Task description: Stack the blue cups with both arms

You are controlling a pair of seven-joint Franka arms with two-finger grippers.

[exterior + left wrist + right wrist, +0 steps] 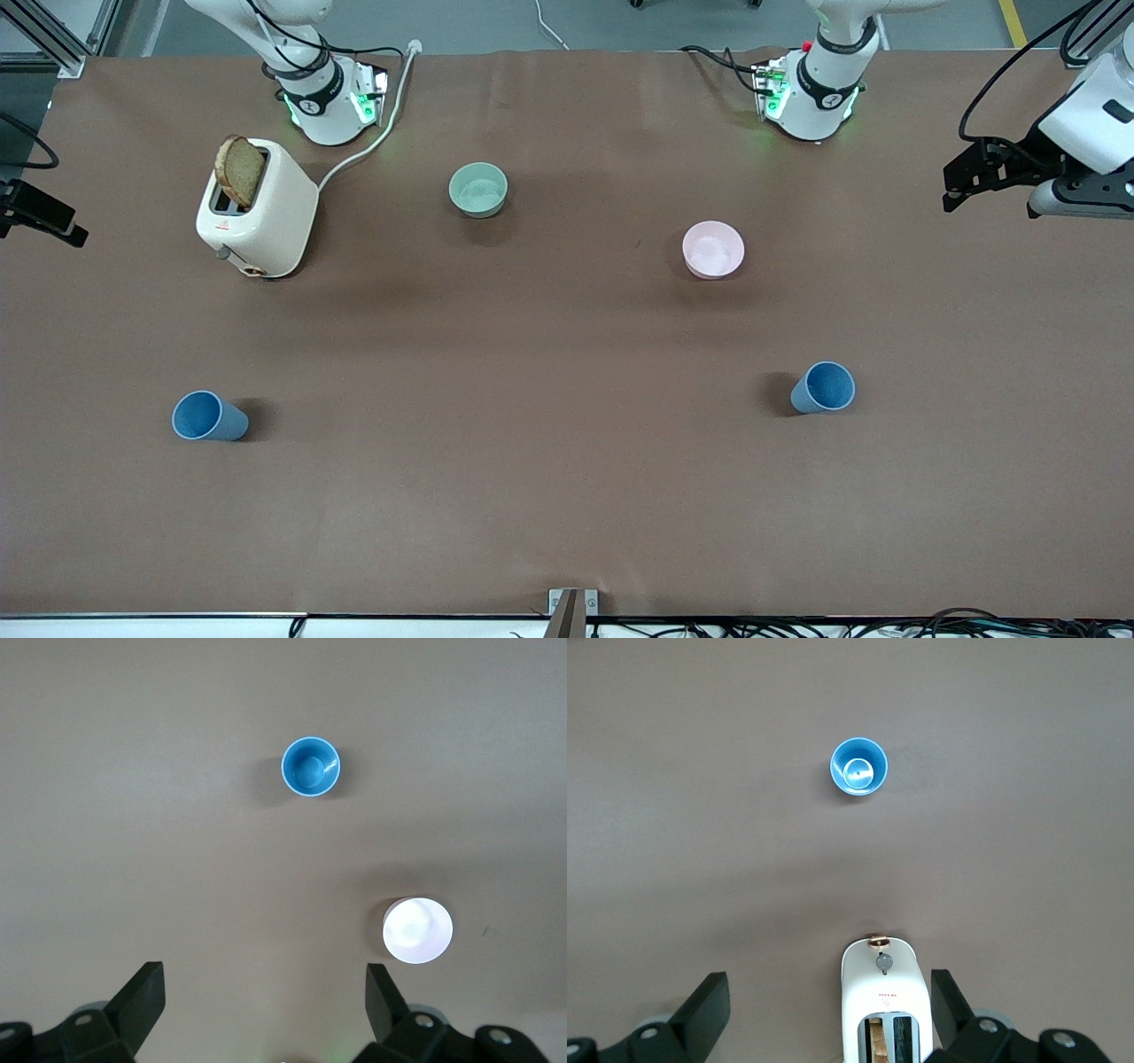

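- Front view gives me the brown table (567, 496) first, the largest thing, with both arm bases along its top edge.
- I see the left gripper (961, 182) up over the table's edge at the left arm's end; from its wrist camera the fingers (142, 1001) stand spread wide, released, grasping nothing.
- I see the right gripper (828, 1010) high over the toaster (261, 213), fingers equally released.
- That white toaster, with a slice of bread (239, 170) in its slot, sits toward the right arm's end.
- Pale green bowl (478, 189) and pink bowl (713, 249) sit mid-table, well apart.
- Both blue cups stand upright, nearer the front camera than the bowls: one blue cup (208, 416) toward the right arm's end, the other blue cup (824, 387) toward the left arm's.
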